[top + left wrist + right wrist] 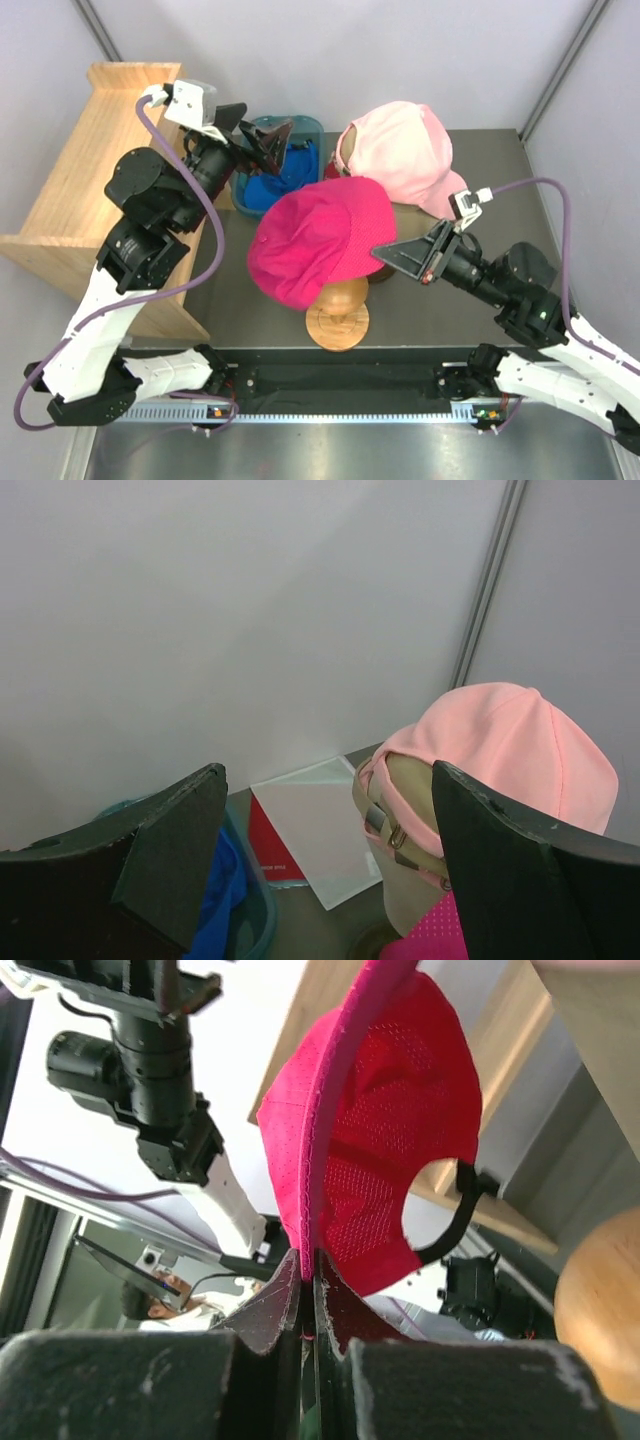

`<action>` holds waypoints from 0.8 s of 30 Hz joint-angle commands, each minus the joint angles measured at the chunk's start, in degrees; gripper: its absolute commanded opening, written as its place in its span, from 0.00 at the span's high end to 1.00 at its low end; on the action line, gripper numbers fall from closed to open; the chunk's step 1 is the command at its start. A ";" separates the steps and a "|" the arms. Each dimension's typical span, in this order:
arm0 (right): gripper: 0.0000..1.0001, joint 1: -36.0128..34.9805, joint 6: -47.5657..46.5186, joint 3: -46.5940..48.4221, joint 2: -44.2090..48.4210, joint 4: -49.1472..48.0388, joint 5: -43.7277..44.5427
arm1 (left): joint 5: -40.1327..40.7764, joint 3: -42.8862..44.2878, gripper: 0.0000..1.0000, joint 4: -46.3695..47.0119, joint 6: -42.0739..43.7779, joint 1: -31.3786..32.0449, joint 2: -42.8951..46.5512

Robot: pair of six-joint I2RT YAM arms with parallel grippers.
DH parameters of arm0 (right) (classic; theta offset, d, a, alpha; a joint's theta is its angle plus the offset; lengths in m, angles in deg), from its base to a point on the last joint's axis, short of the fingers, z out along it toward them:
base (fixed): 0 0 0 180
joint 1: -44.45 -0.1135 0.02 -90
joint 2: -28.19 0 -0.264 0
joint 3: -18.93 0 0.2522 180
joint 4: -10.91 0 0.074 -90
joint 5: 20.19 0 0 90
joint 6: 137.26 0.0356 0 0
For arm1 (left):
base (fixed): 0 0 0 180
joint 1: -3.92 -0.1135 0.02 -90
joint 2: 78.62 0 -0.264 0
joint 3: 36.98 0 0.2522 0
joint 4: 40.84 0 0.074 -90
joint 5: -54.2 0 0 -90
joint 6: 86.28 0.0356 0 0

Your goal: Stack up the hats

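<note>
My right gripper (385,250) is shut on the edge of the magenta cap (320,238), holding it up over the wooden ball on its stand (338,312); in the right wrist view the jaws (310,1275) pinch the cap's rim (375,1150). The light pink cap (405,150) sits on the cream mannequin head over a tan cap (400,805), also seen in the left wrist view (510,750). The royal blue cap (275,180) lies in a teal bin (310,128). My left gripper (262,140) is open and empty above that bin.
A wooden shelf (90,170) stands at the left. A red and white sheet (310,830) lies flat on the dark table to the right of the bin. Grey walls close the back and right sides.
</note>
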 commanded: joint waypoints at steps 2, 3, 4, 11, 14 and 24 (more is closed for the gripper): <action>1.00 -6.45 3.62 -3.53 3.23 1.05 7.74 | -1.83 -1.29 0.12 1.92 0.66 0.10 -0.13; 1.00 -6.99 3.88 -3.61 3.68 2.03 9.40 | -1.92 -1.38 0.12 1.83 0.66 0.10 -0.30; 1.00 -7.43 4.14 -3.87 4.03 3.08 9.85 | -2.18 -1.47 0.12 1.66 0.66 0.10 -0.48; 1.00 -9.98 6.52 -5.90 7.81 9.74 13.45 | -2.54 -2.70 0.11 1.21 0.40 0.11 -0.39; 1.00 -10.16 7.22 -6.86 10.08 12.66 14.42 | -2.36 -3.58 0.11 1.30 0.31 0.10 0.05; 1.00 -10.07 11.26 -13.46 20.90 20.57 20.31 | -2.98 -4.81 0.11 1.48 -1.36 0.19 -0.39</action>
